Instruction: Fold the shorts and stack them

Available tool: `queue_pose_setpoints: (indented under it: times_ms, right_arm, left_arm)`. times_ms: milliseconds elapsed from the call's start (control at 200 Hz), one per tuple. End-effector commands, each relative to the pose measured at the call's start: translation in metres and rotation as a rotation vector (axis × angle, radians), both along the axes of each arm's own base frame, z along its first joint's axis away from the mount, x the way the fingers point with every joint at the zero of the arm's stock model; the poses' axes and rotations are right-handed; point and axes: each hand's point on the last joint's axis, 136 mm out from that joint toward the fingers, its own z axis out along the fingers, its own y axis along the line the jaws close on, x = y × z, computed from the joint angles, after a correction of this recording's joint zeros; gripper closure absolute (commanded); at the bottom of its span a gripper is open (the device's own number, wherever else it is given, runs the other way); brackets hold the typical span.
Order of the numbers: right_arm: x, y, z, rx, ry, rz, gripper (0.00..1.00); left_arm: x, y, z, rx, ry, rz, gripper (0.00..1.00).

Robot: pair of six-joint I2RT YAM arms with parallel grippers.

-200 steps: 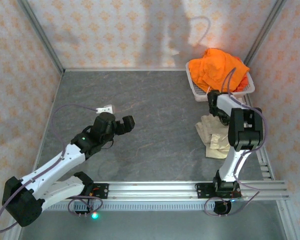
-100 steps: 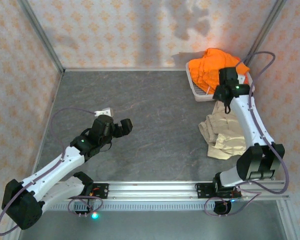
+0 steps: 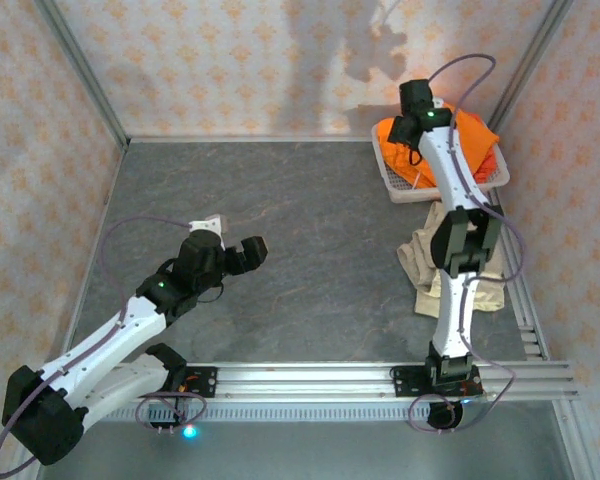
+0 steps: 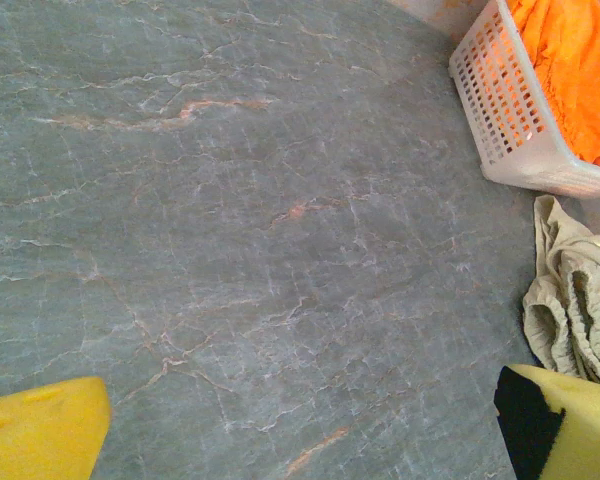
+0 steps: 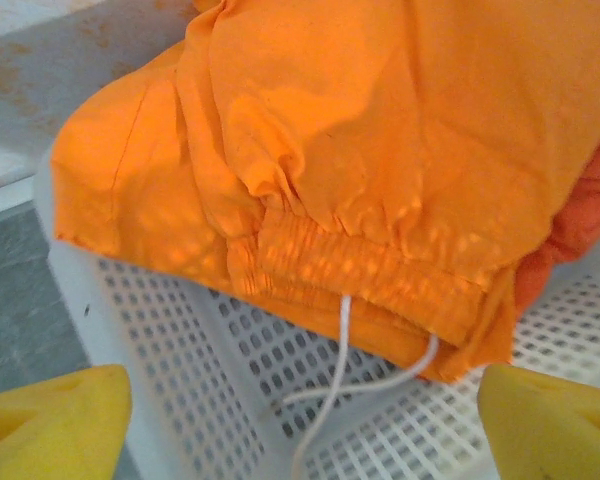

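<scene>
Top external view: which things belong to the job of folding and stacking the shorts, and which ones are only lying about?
Belong to the job:
- orange shorts, heaped in the white mesh basket
- beige shorts, loosely folded on the grey table

Only lying about:
- white mesh basket
- grey table

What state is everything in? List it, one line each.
Beige shorts: loosely folded, on the table.
Orange shorts: heaped, unfolded, in the basket.
Basket: upright, holding the orange shorts.
Left end effector: open, empty.
Right end effector: open, empty, over the orange shorts.
</scene>
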Motion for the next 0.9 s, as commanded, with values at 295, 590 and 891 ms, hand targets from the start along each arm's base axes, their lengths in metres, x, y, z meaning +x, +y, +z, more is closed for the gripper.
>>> queue_pose_setpoints:
  times_ms: [295, 590, 891]
  right_arm:
    - [0.054, -0.02, -0.084, -0.025, 0.075, -0.032, 0.36]
    - [0.07, -0.035, -0.13, 0.01, 0.097, -0.044, 0.58]
    - [0.073, -0.039, -0.103, 0.023, 0.049, -0.03, 0.97]
  left_arm:
    - [-0.004, 0.007, -0.006, 0.033, 0.01, 0.0, 0.0]
    - [-0.004, 0.009, -0.012, 0.042, 0.026, 0.011, 0.0]
    - [-0.003, 0.011, -0.015, 0.044, 0.035, 0.025, 0.0]
